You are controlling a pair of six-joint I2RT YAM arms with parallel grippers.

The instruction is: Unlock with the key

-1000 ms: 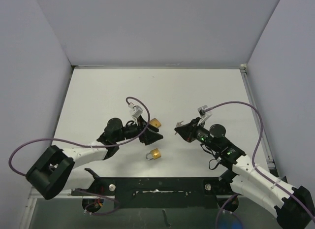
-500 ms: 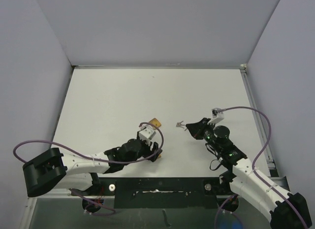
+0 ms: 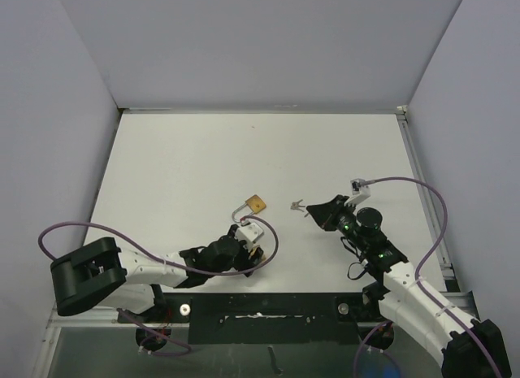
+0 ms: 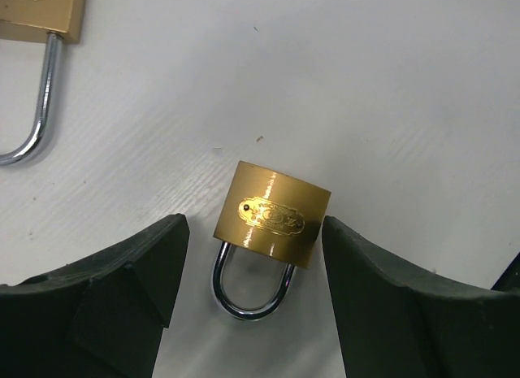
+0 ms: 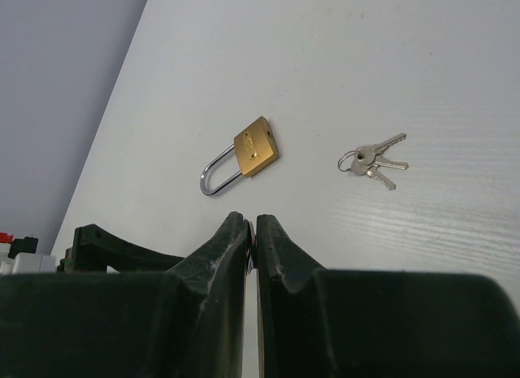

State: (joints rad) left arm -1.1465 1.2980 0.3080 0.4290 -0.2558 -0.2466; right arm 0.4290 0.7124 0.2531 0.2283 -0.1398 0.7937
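A small brass padlock [image 4: 272, 215] lies flat on the white table, its steel shackle [image 4: 250, 301] pointing toward the wrist. My left gripper [image 4: 253, 240] is open, one finger on each side of the lock body and neither touching it. From above, this gripper [image 3: 253, 258] covers that lock near the table's front edge. The keys [image 3: 297, 206] [image 5: 374, 160], on a ring, lie loose on the table. My right gripper [image 3: 312, 211] [image 5: 252, 223] is shut, just right of the keys and apart from them.
A second brass padlock [image 3: 253, 203] [image 5: 256, 146] with a long shackle lies just beyond the left gripper and left of the keys; it also shows at the upper left of the left wrist view [image 4: 41, 12]. Grey walls enclose the table [image 3: 203, 150].
My left arm has swung toward the front edge and come down over the small padlock, uncovering the long-shackled one. The right gripper has drawn back to the right, leaving the keys on the table.
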